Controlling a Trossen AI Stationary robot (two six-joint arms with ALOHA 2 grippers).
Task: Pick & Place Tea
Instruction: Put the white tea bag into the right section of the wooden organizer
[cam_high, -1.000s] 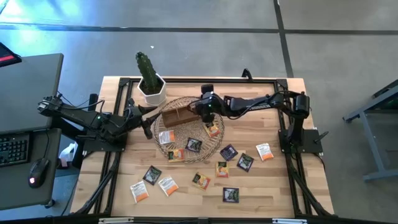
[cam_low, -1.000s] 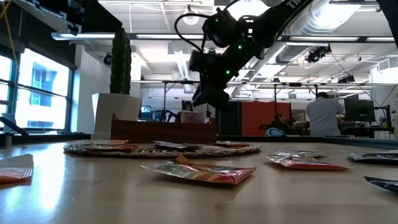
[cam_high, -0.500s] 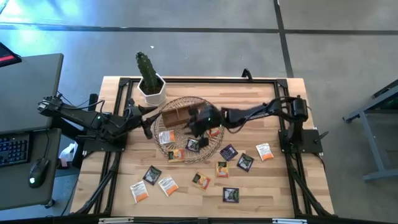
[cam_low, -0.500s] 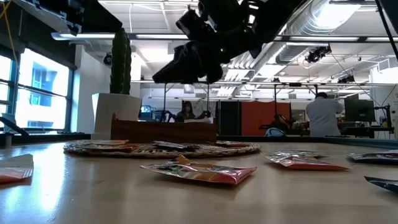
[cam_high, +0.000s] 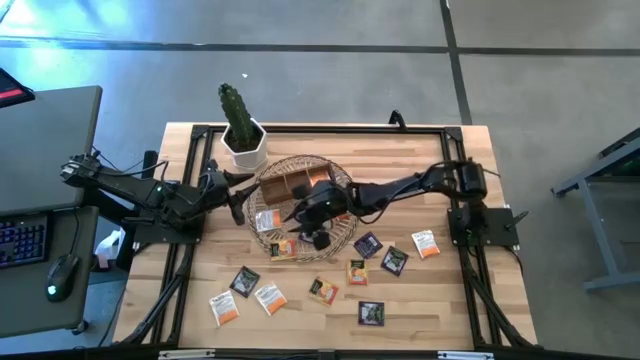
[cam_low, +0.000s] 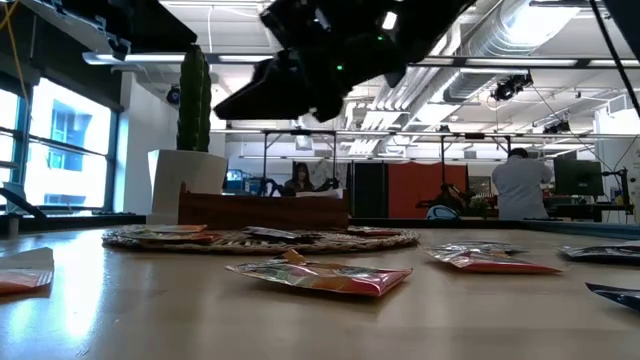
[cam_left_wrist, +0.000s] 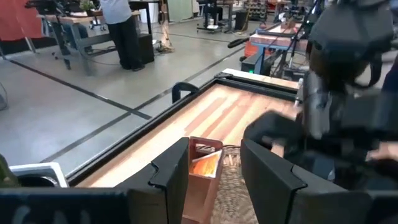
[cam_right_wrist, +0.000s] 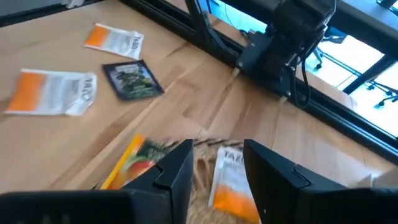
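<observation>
Table (cam_high: 440, 290): I see sachets scattered over the front half and a cactus pot (cam_high: 243, 143) at the back.
Wicker mat (cam_high: 270, 168): round, mid-table; it bears the wooden box (cam_high: 285, 184) and several sachets.
Right gripper (cam_high: 305, 212): I have it stretched out above the mat, just in front of the box, clear of the surface in the low view. Its fingers stand parted with nothing between them.
Left gripper (cam_high: 238, 198): parked at the mat's left edge, fingers parted and empty, the box showing between them.
Tea on mat: an orange-and-white sachet (cam_right_wrist: 231, 182) lies flat just beyond my right fingers, long axis running away from them; a yellow-orange one (cam_right_wrist: 134, 162) lies beside it, tilted.
Tea off mat: a dark sachet (cam_right_wrist: 132, 79) and two orange-and-white ones (cam_right_wrist: 55, 91) lie flat on bare wood, well apart from the fingers.
</observation>
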